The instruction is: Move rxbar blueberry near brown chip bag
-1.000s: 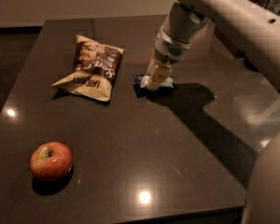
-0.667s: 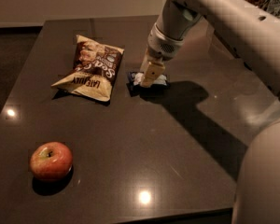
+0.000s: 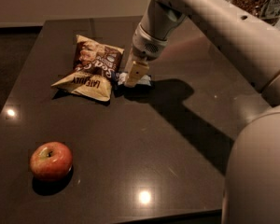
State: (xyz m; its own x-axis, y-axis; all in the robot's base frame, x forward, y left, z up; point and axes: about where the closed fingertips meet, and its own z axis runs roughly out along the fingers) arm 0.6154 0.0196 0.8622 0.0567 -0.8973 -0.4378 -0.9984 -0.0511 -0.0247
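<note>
The brown chip bag (image 3: 91,68) lies on the dark table (image 3: 144,139) at the back left, brown on top and cream-yellow below. The rxbar blueberry (image 3: 144,81) lies flat just right of the bag, close to its edge, mostly covered by the gripper. My gripper (image 3: 134,77) points down onto the bar, at the end of the white arm that reaches in from the upper right. Only small bits of the wrapper show beside the gripper.
A red-yellow apple (image 3: 51,160) sits at the front left of the table. The arm's shadow falls across the table's right half. Jars stand at the back right (image 3: 261,1). The table's front edge runs along the bottom.
The gripper and the rxbar under it have moved left, from a gap away to right beside the chip bag. Bag and apple have stayed put.
</note>
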